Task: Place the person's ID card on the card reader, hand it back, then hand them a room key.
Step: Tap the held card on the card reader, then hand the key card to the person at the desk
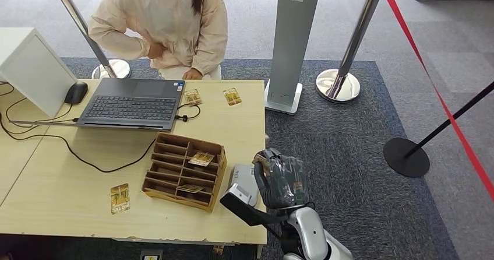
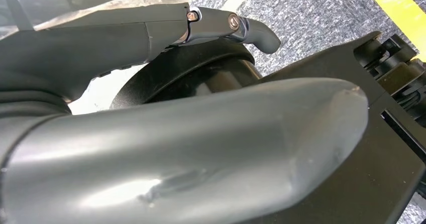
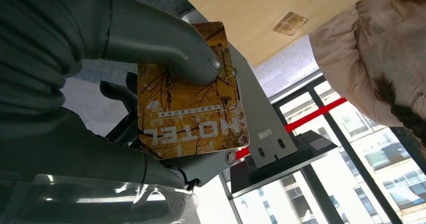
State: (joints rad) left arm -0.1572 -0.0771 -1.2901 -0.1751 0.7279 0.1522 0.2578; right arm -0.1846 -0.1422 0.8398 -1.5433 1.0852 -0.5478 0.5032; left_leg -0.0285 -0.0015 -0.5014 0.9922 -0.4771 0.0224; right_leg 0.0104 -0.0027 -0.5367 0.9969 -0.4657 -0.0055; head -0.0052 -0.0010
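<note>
The table point(image 1: 70, 172) is light wood and fills the left of the head view. A person point(image 1: 166, 21) in a cream jacket sits at its far edge, one hand at the waist and one just behind that edge. Off the table's far right corner stands a grey kiosk post point(image 1: 289, 44) on the carpet, with chrome stanchions point(image 1: 341, 79) and red tape beyond it. A white monitor point(image 1: 32, 67) stands at the far left, with a mouse point(image 1: 76, 92) beside it and an open laptop point(image 1: 131, 104) just right of that.

Nearer the robot, a brown wooden organizer point(image 1: 183, 172) sits on the table with cards lying in two of its compartments. The white card reader point(image 1: 244, 183) rests at the table's right edge, just beside the organizer.

The right hand point(image 1: 281, 181) is raised over the table's near right corner, just beside the reader. In the right wrist view it pinches a key card point(image 3: 193, 96), yellow with a tree photo and the word HOTEL, between the thumb on its face and the fingers point(image 3: 118, 93) behind it. The card is off the table, held in the air.

The left hand point(image 2: 191, 148) shows close up in its wrist view over grey carpet, thumb and one dark finger spread apart, nothing between them.

Three loose cards lie on the table: two point(image 1: 232, 96) near the person, by the laptop's right corner, and one point(image 1: 119, 198) near the front edge, left of the organizer.
</note>
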